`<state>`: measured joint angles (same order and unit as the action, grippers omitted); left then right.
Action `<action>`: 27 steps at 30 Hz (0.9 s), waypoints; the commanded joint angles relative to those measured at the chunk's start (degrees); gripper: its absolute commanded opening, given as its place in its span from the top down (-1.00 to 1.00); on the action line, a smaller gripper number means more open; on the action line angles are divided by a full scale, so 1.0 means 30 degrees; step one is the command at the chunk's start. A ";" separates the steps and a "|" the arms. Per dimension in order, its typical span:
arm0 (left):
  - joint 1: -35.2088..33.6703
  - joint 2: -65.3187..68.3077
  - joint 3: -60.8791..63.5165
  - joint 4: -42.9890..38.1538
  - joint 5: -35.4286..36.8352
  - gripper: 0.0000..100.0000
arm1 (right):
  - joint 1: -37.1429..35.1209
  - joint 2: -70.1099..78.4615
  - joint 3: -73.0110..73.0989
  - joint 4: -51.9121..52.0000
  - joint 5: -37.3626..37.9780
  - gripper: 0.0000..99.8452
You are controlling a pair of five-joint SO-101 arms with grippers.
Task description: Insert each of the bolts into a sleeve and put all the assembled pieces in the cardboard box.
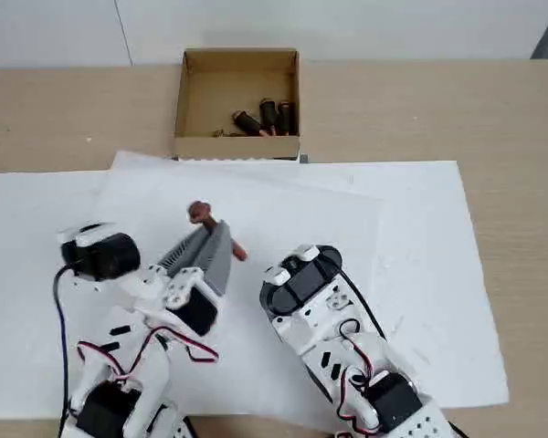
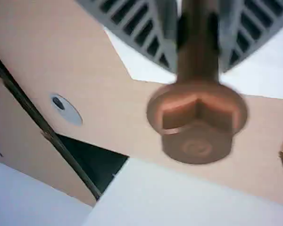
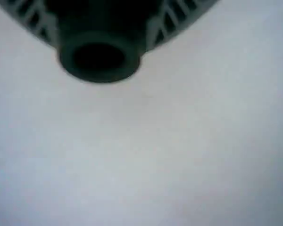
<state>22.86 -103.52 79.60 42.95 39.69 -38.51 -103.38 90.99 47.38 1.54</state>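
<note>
My left gripper (image 1: 212,239) is shut on a brown bolt (image 1: 201,215), held above the white paper with its hex head (image 2: 196,120) pointing toward the cardboard box (image 1: 238,143). The bolt's shank (image 2: 198,37) sits clamped between the grey jaws. My right gripper (image 3: 101,23) is shut on a black sleeve (image 3: 99,59), whose open end faces the white paper just below. In the high view the right arm (image 1: 301,283) hangs over the paper's middle, wrist pointing down and hiding the sleeve. Several dark assembled pieces (image 1: 265,117) lie in the box.
A large white paper sheet (image 1: 411,274) covers the wooden table (image 1: 438,109). The box stands at the paper's far edge. Both arm bases and their wires (image 1: 164,342) fill the near side.
</note>
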 commanded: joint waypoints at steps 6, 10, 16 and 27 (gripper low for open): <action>0.1465 -0.0147 0.1011 -0.0733 0.0117 0.99 | -0.1216 -0.0190 -0.0264 -0.1773 0.0147 0.99; 0.1495 -0.0147 0.1568 -0.0733 0.0088 0.99 | -0.1773 -0.0190 -0.0234 -0.2447 0.0176 0.99; 0.1495 -0.0147 0.1597 -0.0733 0.0088 0.99 | -0.1773 -0.0190 -0.0352 -0.2447 0.0205 0.99; 0.4513 -0.0147 0.2212 0.1026 -0.1670 0.99 | -0.1832 -0.0161 -0.0938 -0.2447 0.1553 0.99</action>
<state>31.30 -103.43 86.55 43.74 36.35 -43.25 -103.38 91.08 41.67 4.35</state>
